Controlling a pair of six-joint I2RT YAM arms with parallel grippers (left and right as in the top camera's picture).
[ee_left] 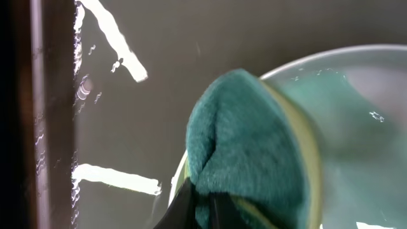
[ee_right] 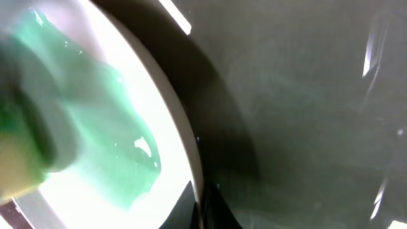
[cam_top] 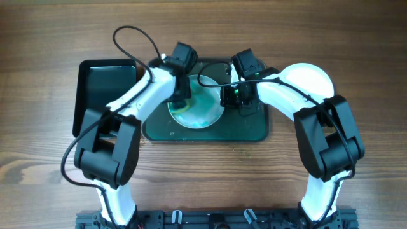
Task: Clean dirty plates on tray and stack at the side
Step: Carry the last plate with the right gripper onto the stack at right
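Observation:
One plate (cam_top: 202, 109) lies on the dark green tray (cam_top: 248, 130), its surface smeared teal-green. My left gripper (cam_top: 180, 97) is shut on a teal sponge with a yellow layer (ee_left: 248, 146) and presses it on the plate's left part (ee_left: 356, 108). My right gripper (cam_top: 229, 97) is shut on the plate's right rim; in the right wrist view the rim (ee_right: 184, 146) passes between the fingertips (ee_right: 198, 205). A white plate (cam_top: 313, 77) lies off the tray at the right, partly hidden by my right arm. I cannot tell if another plate is under it.
A black rectangular tub (cam_top: 105, 89) stands left of the tray. The tray's floor shows beside the plate in both wrist views (ee_left: 127, 114) (ee_right: 305, 127). Wooden table surrounds everything.

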